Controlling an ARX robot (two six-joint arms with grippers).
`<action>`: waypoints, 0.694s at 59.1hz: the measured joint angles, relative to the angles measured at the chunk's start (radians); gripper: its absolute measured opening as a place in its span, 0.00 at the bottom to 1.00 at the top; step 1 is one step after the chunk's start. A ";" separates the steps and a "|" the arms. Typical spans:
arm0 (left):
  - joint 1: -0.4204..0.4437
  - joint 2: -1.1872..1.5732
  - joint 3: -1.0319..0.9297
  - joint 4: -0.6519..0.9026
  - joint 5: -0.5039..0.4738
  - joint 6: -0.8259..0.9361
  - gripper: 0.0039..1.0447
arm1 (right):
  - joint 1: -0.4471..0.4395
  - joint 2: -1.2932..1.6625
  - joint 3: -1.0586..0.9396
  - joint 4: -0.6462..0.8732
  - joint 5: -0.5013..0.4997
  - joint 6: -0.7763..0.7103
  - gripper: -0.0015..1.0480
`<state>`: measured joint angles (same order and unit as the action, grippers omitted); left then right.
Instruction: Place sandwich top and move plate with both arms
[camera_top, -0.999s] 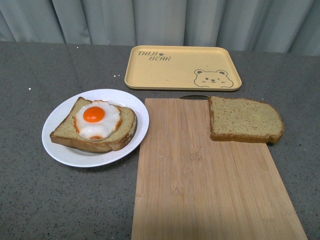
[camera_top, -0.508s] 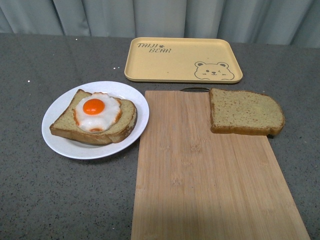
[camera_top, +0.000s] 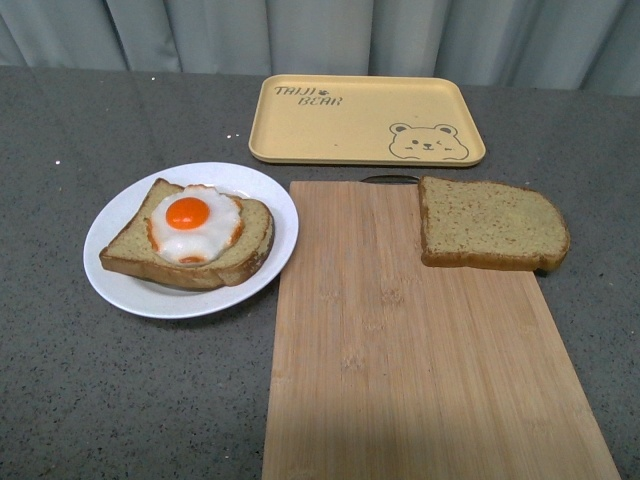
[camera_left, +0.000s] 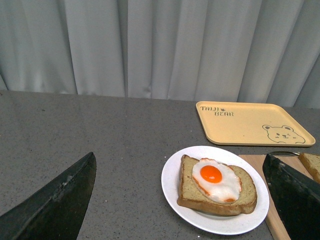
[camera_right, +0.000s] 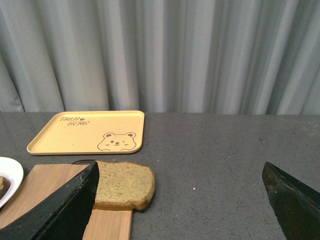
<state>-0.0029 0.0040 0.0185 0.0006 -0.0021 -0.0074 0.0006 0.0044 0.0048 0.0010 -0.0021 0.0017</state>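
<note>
The sandwich top (camera_top: 490, 223), a plain brown bread slice, lies on the far right corner of a wooden cutting board (camera_top: 420, 360); it also shows in the right wrist view (camera_right: 122, 185). The white plate (camera_top: 120, 285) sits left of the board and bears a bread slice with a fried egg (camera_top: 193, 232); the plate also shows in the left wrist view (camera_left: 172, 187). No arm shows in the front view. My left gripper (camera_left: 182, 200) is open, above and short of the plate. My right gripper (camera_right: 180, 200) is open, with the plain slice near one finger (camera_right: 65, 207).
A yellow tray with a bear drawing (camera_top: 365, 120) lies at the back of the grey table, behind the board. A grey curtain hangs behind the table. Bare grey tabletop (camera_right: 215, 170) lies right of the plain slice.
Between one second ago and half a second ago the whole front view shifted, the objects moving up in the picture. Since then nothing has moved.
</note>
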 joint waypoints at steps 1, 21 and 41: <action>0.000 0.000 0.000 0.000 0.000 0.000 0.94 | 0.000 0.000 0.000 0.000 0.000 0.000 0.91; 0.000 0.000 0.000 0.000 0.000 0.000 0.94 | 0.000 0.000 0.000 0.000 0.000 0.000 0.91; 0.000 0.000 0.000 0.000 0.000 0.000 0.94 | 0.000 0.000 0.000 0.000 0.000 0.000 0.91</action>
<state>-0.0029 0.0040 0.0189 0.0006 -0.0021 -0.0074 0.0006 0.0044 0.0048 0.0006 -0.0021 0.0017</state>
